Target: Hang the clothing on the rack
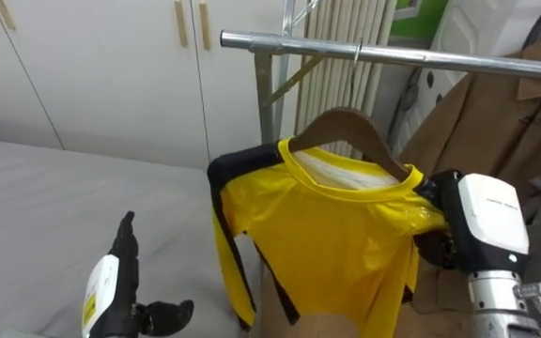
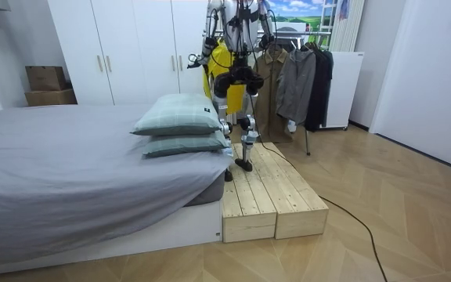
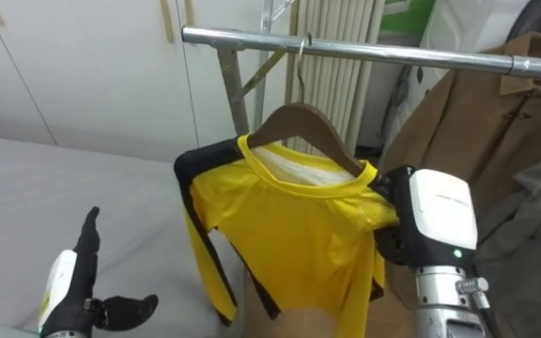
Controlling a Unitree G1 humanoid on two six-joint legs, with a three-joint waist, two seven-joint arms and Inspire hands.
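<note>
The left hand hangs nearest, at 7 o'clock in the eye views, over the grey bed. Its fingers are straight and point up, the thumb is spread, and it holds nothing.

At the centre hangs the yellow shirt, with dark-striped yellow sleeves, draped on a wooden hanger. The hanger's hook crosses the metal rail at 12 o'clock.

The right hand sits at 4 o'clock, against the shirt's shoulder at the hanger's end. Its white back partly covers the fingers, which grip the shirt.

Along the rail towards 2 o'clock a brown coat hangs close beside the shirt. The rail's end at 11 o'clock is bare.

Behind stand a white wardrobe with its doors shut, at 10 o'clock, and a ribbed radiator at 12 o'clock.

In the room view the robot stands on a wooden platform at the bed's edge, facing the rack. Two pillows lie stacked just beside it. Cardboard boxes stand by the far wall at 10 o'clock.
</note>
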